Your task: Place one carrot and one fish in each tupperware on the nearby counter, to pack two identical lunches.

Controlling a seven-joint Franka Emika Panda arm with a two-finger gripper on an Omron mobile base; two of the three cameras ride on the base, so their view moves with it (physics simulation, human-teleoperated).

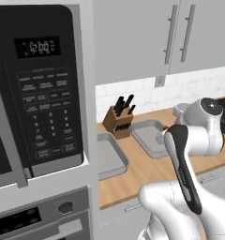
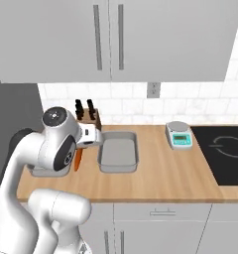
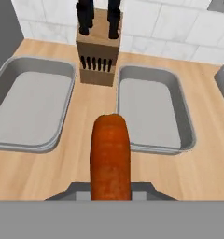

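My gripper (image 2: 80,150) is shut on an orange carrot (image 3: 110,154), which hangs point-down (image 2: 77,161) over the wooden counter (image 2: 160,173). In the hand view the carrot sits over the bare strip between the two grey tupperware trays, just in front of the knife block (image 3: 99,60). The left tupperware (image 3: 30,107) and the right tupperware (image 3: 151,112) both look empty. From the right base view the right tray (image 2: 118,151) is in full sight, while my arm covers most of the left one (image 2: 41,172). The fish is out of view.
A small kitchen scale (image 2: 179,135) stands on the counter to the right of the trays, and a black stovetop (image 2: 225,149) lies beyond it. A microwave (image 1: 39,93) and a tall oven unit wall off the left end. Grey cabinets hang overhead.
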